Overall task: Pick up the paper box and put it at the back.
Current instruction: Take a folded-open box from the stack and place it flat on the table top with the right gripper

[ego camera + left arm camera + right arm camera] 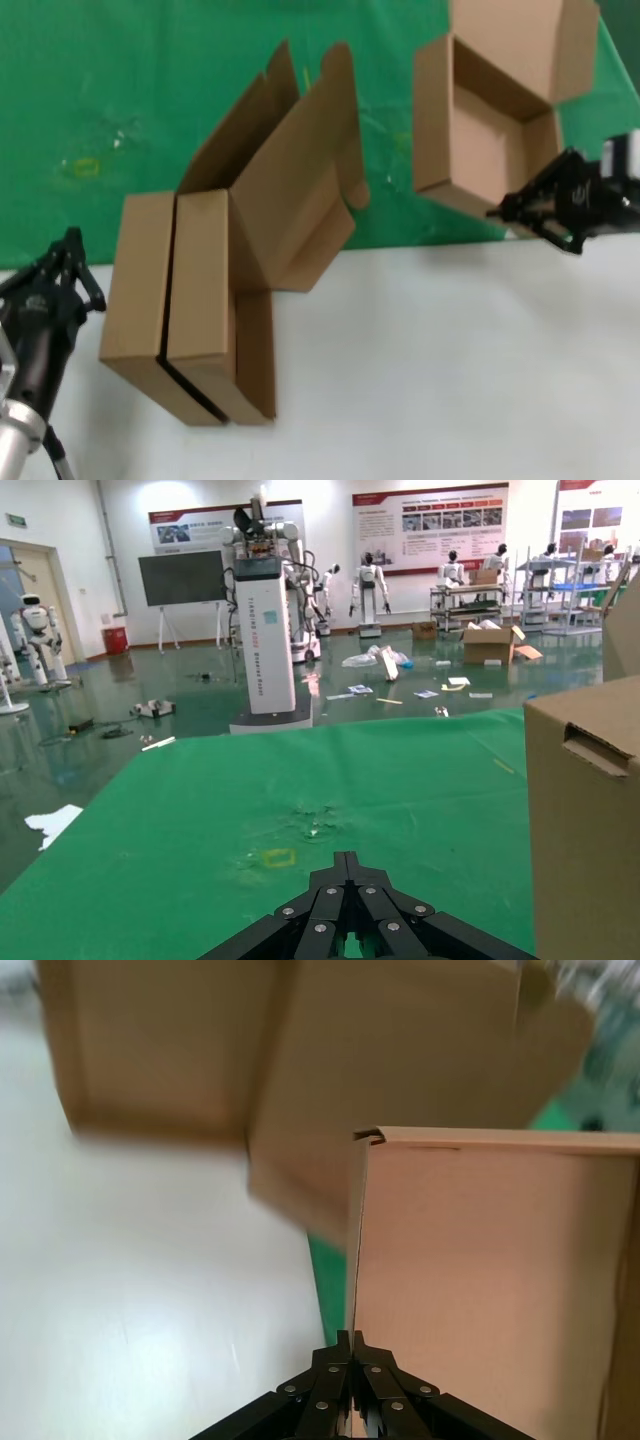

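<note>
The paper box (480, 150) is open, its lid raised, at the far right over the green cloth at the back (120, 110). It is tilted, with its near corner by the cloth's front edge. My right gripper (497, 212) is shut on the box's near wall. In the right wrist view the fingers (352, 1340) pinch the thin edge of that wall (490, 1280). My left gripper (70, 242) is shut and empty, parked at the left edge of the table; it also shows in the left wrist view (346, 858).
Two same-looking brown boxes (190, 300) stand together at the left centre with lids open, straddling the cloth edge and the white tabletop (450, 360). One of them shows in the left wrist view (585, 820). They appear blurred in the right wrist view (160, 1050).
</note>
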Tool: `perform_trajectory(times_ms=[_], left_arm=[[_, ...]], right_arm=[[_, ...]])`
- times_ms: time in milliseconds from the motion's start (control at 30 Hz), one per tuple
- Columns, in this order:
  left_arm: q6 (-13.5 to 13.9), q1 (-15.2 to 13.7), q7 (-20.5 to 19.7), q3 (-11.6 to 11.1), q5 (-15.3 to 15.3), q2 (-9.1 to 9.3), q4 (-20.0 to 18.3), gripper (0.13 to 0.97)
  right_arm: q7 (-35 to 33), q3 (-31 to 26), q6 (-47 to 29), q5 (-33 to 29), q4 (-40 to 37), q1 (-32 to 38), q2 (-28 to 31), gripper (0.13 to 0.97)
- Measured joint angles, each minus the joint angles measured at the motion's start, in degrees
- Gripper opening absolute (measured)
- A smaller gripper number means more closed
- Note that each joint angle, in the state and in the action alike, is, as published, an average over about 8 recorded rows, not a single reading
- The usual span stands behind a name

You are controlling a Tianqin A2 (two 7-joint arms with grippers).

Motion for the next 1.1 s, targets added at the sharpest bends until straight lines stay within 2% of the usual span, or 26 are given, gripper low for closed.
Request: perform_trajectory(times_ms=[200,300,400,533,700,1100], left_arm=[[0.00,0.00,0.00,0.00,0.00,0.00,0.00,0.144],[0.00,0.00,0.00,0.00,0.00,0.00,0.00,0.144],[0.00,0.00,0.00,0.00,0.00,0.00,0.00,0.144],[0.00,0.00,0.00,0.00,0.00,0.00,0.00,0.144],[0.00,0.00,0.00,0.00,0.00,0.00,0.00,0.144],[0.00,0.00,0.00,0.00,0.00,0.00,0.00,0.144]], right_arm=[[11.67,-15.37,0.38,-15.56,-1.27,13.24,-1.77,0.148],[15.87,-22.10,-0.56,-23.48,-4.78,19.03,-4.81,0.148],[18.82,-26.35,-1.29,-30.48,-9.47,23.00,-8.76,0.148],[20.38,-28.31,-1.24,-37.29,-16.94,25.86,-14.88,0.148],[18.61,-28.71,1.03,-41.83,-27.22,28.15,-22.34,0.148],[7.11,-26.97,8.99,-42.59,-48.64,32.19,-33.31,0.148]])
